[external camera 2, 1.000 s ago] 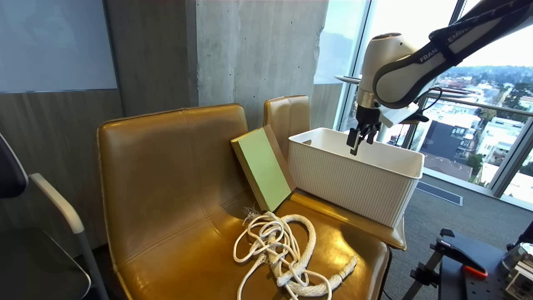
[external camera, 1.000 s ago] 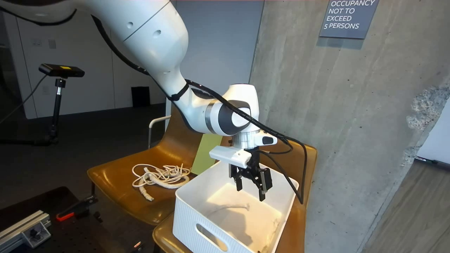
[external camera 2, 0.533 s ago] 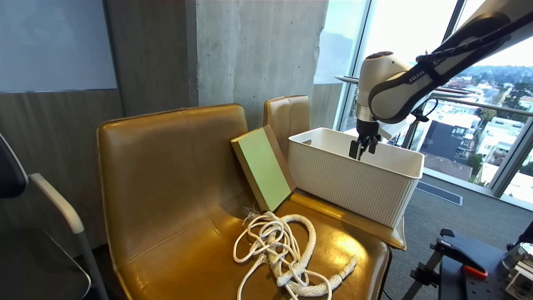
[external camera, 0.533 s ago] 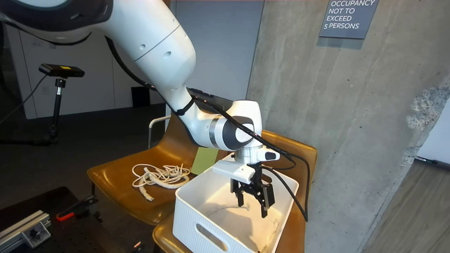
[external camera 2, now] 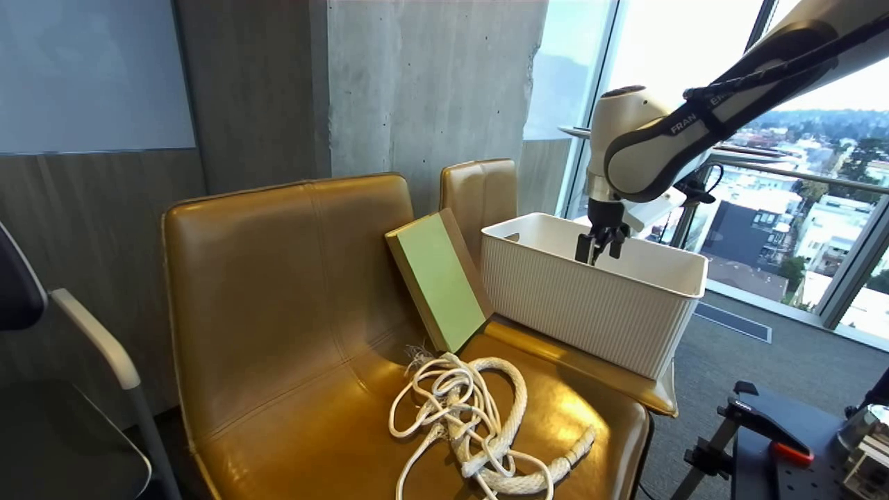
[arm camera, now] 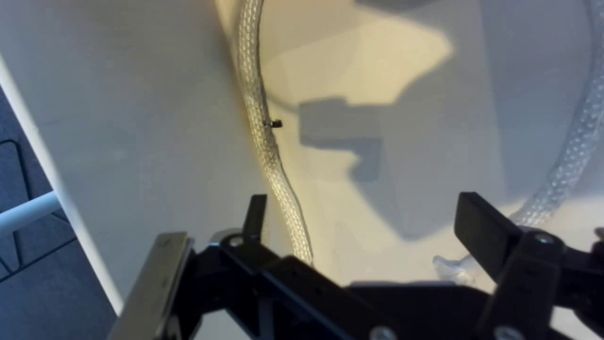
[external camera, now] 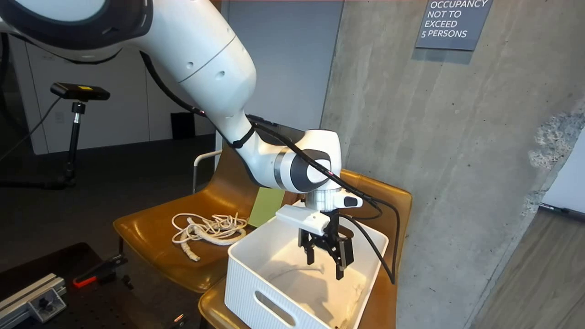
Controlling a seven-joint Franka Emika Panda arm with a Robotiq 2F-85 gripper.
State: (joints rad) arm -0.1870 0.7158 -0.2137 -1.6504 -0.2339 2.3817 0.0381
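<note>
The end effector hangs partly inside the white bin.

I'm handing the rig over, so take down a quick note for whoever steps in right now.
Gripper: open, holding nothing, at the mouth of the white bin.
Things: inside the bin, a white rope runs along the base of one wall; another stretch shows its end. Whether the two join is out of sight. A tangled rope lies on the chair beside the bin.
Done: the gripper is at the bin, jaws open.
Left: no rope is gripped yet.
</note>
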